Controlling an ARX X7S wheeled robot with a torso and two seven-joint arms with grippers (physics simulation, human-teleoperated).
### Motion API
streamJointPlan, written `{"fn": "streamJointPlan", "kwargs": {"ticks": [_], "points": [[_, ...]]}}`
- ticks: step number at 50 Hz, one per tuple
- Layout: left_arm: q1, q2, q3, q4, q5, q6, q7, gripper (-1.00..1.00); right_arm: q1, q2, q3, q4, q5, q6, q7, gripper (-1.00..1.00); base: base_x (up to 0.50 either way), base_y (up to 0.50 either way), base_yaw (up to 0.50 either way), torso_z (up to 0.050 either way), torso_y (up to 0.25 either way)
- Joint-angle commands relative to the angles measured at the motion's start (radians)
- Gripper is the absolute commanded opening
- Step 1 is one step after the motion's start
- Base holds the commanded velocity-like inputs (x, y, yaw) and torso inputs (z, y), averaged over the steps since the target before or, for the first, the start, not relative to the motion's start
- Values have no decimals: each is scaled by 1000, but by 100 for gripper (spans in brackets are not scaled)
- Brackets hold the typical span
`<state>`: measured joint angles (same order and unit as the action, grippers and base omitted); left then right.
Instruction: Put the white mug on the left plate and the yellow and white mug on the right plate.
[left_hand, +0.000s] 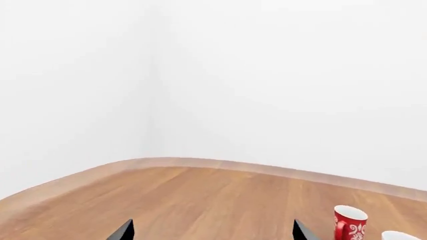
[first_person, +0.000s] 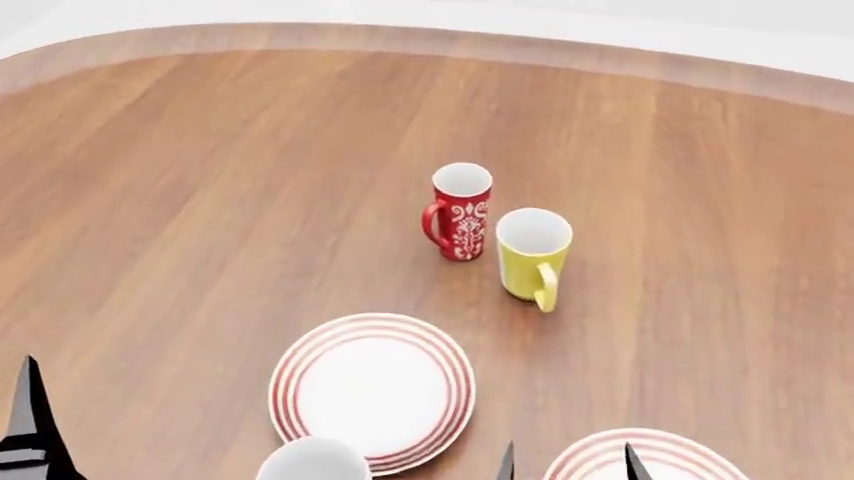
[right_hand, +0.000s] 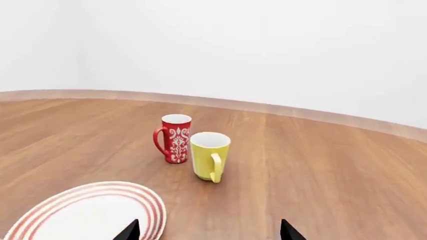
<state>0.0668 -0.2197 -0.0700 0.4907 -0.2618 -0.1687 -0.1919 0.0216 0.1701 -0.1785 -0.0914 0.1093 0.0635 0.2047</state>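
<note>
White mug (first_person: 314, 460) sits at bottom edge of head view, left of center, only its rim showing, overlapping the near edge of the left plate (first_person: 372, 390); can't tell if it's on the plate or just beside it. In my left wrist view a sliver of white rim shows at the lower right corner, next to the red mug; probably the yellow and white mug. Yellow and white mug (first_person: 534, 256) stands upright at center of head view, handle toward the camera, on bare wooden table (first_person: 160, 200), touching no plate. Red mug (first_person: 461, 211) with white pattern is just beside it, up and left, upright, small gap between them. Right plate (first_person: 643, 456) is cut off at bottom right of head view, well apart from the yellow mug; in my right wrist view the left plate fills the lower left. My right gripper (right_hand: 209, 231) shows two dark tips at the bottom of its wrist view, spread apart, nothing between them. My left gripper (left_hand: 212, 231) likewise: two tips wide apart, holding nothing, table beyond.
</note>
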Motion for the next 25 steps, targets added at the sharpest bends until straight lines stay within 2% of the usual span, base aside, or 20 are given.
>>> {"fn": "streamJointPlan", "kwargs": {"ticks": [1, 14, 23, 25], "points": [[1, -7, 1, 1, -5, 2, -6, 100, 2, 8, -8, 1, 9, -2, 0, 100, 477, 158, 0, 0, 0], [-2, -15, 9, 2, -5, -1, -13, 100, 8, 7, 3, 10, 23, -9, 22, 100, 467, 152, 0, 0, 0], [10, -22, 16, 33, -11, -8, -18, 100, -8, 21, -13, -3, 25, -35, 8, 100, 0, 0, 0, 0, 2], [20, -28, 0, 49, -24, -10, -20, 100, -20, 50, -35, -30, 9, 9, -10, 100, 0, 0, 0, 0, 0]]}}
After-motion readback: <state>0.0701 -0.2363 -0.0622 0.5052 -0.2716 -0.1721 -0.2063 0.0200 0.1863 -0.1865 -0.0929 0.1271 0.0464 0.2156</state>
